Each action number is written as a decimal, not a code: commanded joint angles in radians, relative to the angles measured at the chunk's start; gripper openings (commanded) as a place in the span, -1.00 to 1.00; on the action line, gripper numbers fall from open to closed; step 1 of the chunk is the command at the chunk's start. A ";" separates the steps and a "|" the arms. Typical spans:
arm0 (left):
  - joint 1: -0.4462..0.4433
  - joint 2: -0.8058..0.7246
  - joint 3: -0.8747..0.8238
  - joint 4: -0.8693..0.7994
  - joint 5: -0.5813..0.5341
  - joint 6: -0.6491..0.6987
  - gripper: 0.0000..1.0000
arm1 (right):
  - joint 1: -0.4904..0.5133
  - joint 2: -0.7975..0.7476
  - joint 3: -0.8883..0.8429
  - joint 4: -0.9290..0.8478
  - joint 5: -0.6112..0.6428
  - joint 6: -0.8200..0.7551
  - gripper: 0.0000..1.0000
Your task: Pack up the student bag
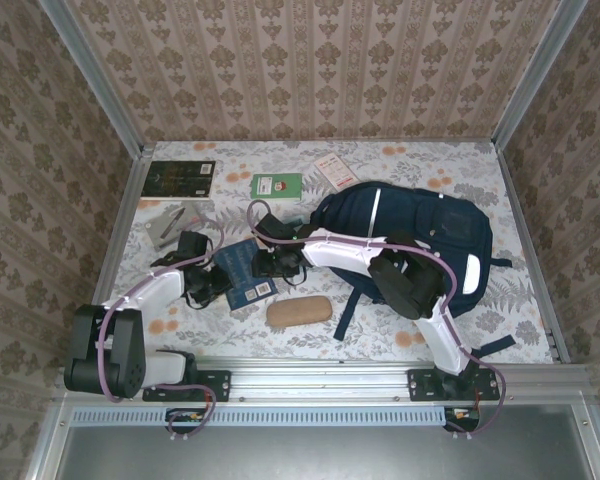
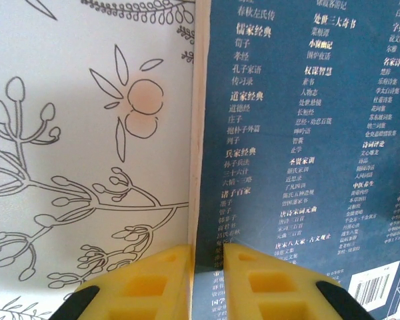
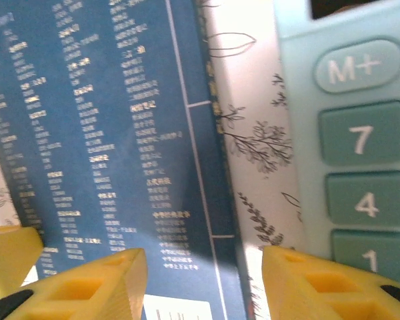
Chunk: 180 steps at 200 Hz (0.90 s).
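While the left hand (image 2: 207, 259) seems clamped on the blue book's (image 2: 307, 133) edge, the right hand (image 3: 203, 261) is parted over it.

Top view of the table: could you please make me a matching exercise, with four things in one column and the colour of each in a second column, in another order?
Things
1. backpack
2. oblong case near the arm bases
3. thin booklet just beyond the backpack
4. small book at the middle of the far edge

Colours
A. bright green
B. navy blue
C. tan
D. white and red

Pairs: 1-B, 2-C, 3-D, 4-A
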 commanded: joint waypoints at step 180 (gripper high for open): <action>-0.005 0.016 -0.023 0.010 0.049 -0.017 -0.63 | 0.005 -0.040 -0.023 0.194 -0.336 -0.032 -0.17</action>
